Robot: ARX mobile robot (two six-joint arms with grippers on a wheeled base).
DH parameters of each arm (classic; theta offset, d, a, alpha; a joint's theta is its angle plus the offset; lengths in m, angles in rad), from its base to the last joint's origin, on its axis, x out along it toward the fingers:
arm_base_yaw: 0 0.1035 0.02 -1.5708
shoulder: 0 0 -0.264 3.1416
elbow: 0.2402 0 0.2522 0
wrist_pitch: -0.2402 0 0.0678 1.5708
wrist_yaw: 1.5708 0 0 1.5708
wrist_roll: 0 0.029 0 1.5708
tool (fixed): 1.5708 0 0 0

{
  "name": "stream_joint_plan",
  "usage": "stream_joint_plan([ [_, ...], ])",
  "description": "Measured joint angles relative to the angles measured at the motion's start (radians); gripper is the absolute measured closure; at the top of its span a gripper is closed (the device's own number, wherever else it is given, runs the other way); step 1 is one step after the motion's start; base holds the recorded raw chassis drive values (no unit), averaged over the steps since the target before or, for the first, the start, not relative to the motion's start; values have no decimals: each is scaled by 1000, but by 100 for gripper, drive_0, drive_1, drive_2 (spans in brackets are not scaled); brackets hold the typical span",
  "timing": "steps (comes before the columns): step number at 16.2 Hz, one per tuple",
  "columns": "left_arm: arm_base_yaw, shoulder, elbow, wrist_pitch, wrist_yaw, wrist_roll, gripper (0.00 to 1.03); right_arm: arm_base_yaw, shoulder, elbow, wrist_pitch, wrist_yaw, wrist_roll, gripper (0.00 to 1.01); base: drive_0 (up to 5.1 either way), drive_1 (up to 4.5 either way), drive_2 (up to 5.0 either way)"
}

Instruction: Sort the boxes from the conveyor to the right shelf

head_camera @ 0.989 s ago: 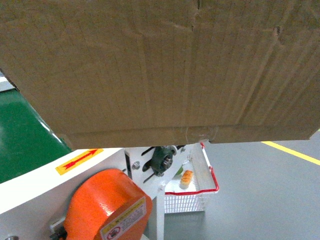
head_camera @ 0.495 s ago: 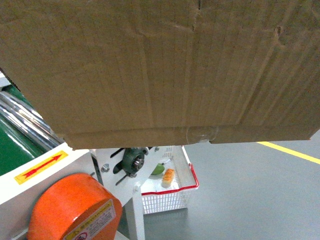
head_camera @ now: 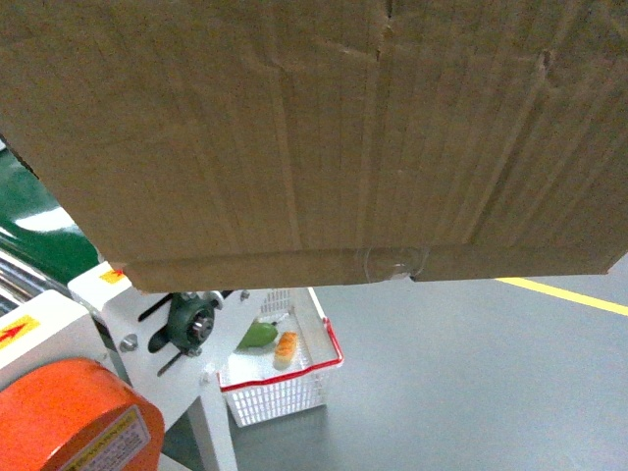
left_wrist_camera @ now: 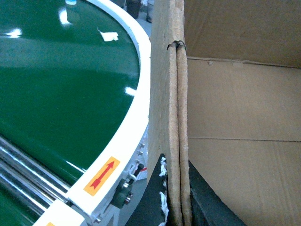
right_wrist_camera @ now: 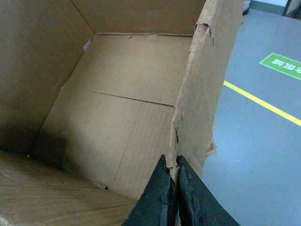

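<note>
- Two grippers pinch opposite walls of the cardboard box [head_camera: 314, 137]: left gripper [left_wrist_camera: 176, 207] and right gripper [right_wrist_camera: 173, 197], each closed tight on a torn edge.
- Box hangs lifted off the conveyor [left_wrist_camera: 61, 94], beside its rim.
- Right shelf unseen; carrying and placing likely remain.

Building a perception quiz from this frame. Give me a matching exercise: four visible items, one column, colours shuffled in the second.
Items:
1. cardboard box
2. conveyor belt
3. motor housing
4. floor line

Colours:
A. orange
B. yellow
C. brown
D. green

Pairs: 1-C, 2-D, 3-A, 4-B
</note>
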Motion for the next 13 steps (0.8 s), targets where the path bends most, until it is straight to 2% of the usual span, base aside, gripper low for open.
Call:
stream_joint_plan([
  [13, 0, 0, 0, 0, 0, 0, 100, 0, 0, 0, 0, 0, 0, 99, -132, -132, -132],
])
